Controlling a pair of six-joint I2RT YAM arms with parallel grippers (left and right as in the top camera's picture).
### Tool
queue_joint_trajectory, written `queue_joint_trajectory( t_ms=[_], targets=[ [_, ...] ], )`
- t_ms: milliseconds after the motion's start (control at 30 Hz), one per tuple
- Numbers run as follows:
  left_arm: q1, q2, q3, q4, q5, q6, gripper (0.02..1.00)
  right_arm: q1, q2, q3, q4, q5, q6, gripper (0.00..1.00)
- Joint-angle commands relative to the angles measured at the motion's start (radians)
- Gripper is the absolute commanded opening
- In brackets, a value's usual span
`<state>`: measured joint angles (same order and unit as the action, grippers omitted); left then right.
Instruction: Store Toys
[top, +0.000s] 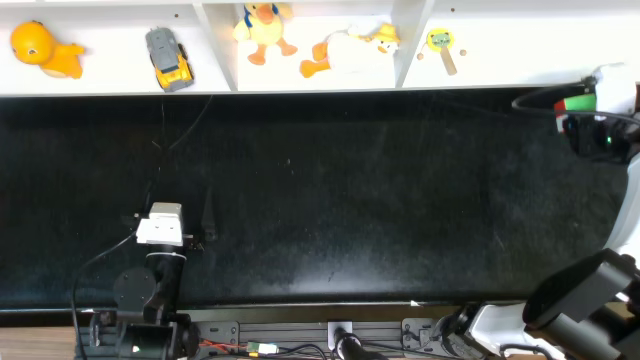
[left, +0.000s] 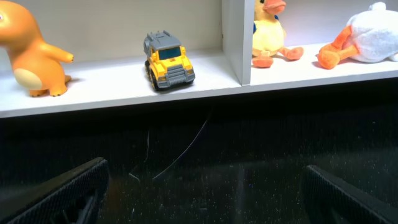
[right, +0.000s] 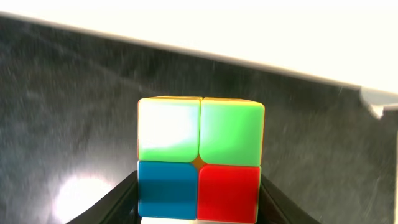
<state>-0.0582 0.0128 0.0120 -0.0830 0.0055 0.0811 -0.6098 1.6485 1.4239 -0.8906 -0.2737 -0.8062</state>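
With the right tool (right: 198, 208) clamped on the cube (right: 199, 143) at two o'clock, I'd carry it level into the shelf (top: 520, 60) at twelve and release only once it rests flat; the left tool (left: 202, 196) sits spread open at eight.

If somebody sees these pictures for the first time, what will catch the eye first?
Most striking is the bright colour cube, clamped in the right gripper at the black table's far right end. Next comes the white shelf behind the table. In its compartments are an orange figure, a yellow truck, a yellow plush duck and a white plush duck.
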Motion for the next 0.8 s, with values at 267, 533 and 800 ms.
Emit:
queue_joint_trajectory(
  t_ms=[267,533,800],
  targets=[
    [0.005,-0.010,-0.004,-0.002,-0.008,0.013,0.998,0.040,0.129,0.190,0.006,-0.013,0.087,0.358],
    [0.005,-0.010,-0.004,-0.002,-0.008,0.012,0.998,0.095,0.244,0.287,0.014,-0.013,0.116,0.356],
    [0.005,-0.010,-0.004,-0.002,-0.008,0.012,0.998,0.129,0.288,0.314,0.076,-0.013,0.150,0.356]
  ],
)
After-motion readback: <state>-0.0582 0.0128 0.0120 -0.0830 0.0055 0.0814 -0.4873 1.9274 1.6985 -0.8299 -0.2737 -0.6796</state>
